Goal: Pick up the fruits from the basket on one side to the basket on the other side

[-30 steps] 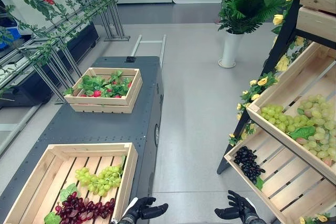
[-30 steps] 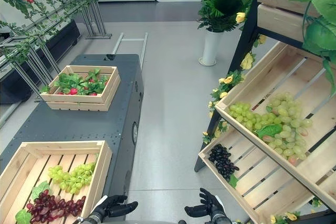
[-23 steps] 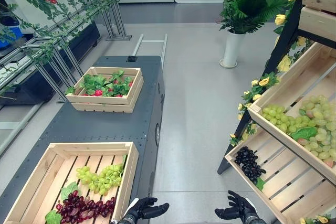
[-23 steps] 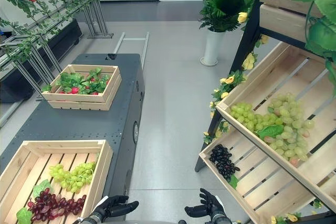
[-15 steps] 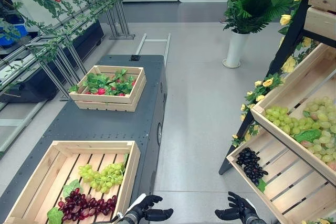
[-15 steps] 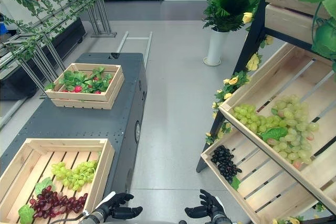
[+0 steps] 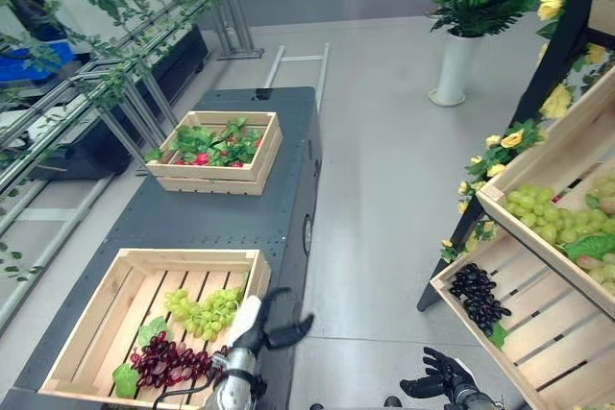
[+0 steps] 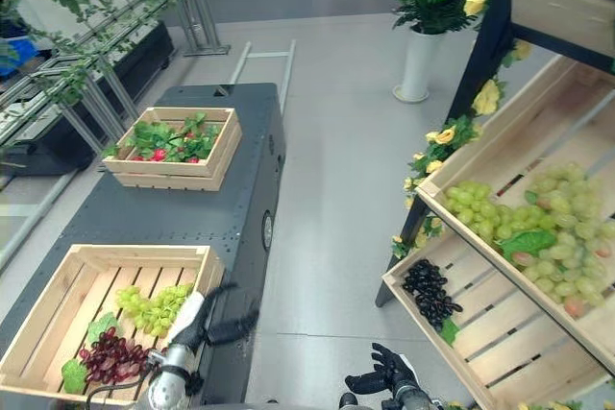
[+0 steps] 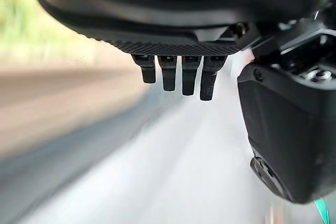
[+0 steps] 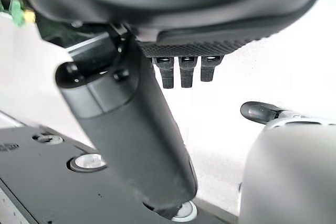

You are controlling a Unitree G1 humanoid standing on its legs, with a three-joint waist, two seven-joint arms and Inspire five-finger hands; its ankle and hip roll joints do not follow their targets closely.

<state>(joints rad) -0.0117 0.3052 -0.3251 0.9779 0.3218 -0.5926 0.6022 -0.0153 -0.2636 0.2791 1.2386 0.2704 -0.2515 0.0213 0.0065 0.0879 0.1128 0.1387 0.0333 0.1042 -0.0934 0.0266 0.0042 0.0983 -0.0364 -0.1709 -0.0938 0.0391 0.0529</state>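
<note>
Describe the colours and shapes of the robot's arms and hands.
Both hands are black with slim fingers. The left hand has a white back cover and a silver-grey forearm; the right hand also has a white back. The wrist views show ribbed black palm edges.

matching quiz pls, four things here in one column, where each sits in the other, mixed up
1 dark red grape bunch
2 black grape bunch
3 red berries among green leaves
4 tall white vase

a far wooden crate on the dark grey table
b grey floor
c near wooden crate on that table
d lowest slanted wooden shelf crate

Pairs: 1-c, 2-d, 3-a, 4-b
</note>
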